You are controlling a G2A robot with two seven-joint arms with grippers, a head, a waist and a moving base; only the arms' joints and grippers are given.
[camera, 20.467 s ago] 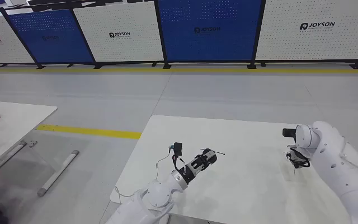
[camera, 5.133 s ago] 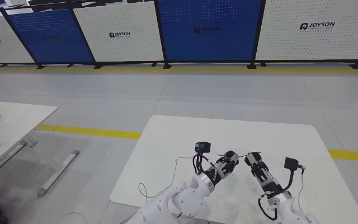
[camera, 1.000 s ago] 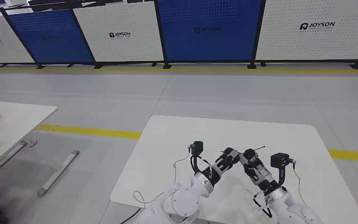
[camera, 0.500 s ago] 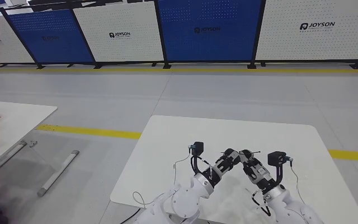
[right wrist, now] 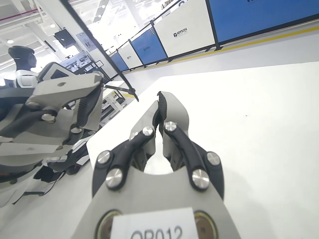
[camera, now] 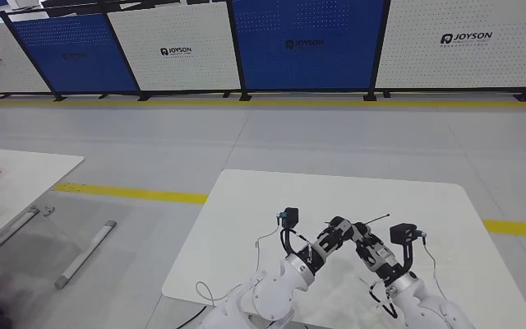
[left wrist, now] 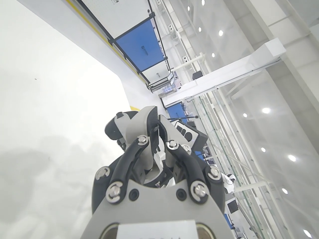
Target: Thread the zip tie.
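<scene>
Black against the white bench (camera: 263,206), pinched aloft in the shut fingers of the left gripper (left wrist: 158,123): steady the zip tie (right wrist: 81,26), ease in the right gripper (right wrist: 159,105), fingers closed on nothing visible, and feed the tail straight.

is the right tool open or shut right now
Shut. In the right wrist view the right tool is closed tip to tip with no gap, and the zip tie passes clear of its tips, not between them.
</scene>
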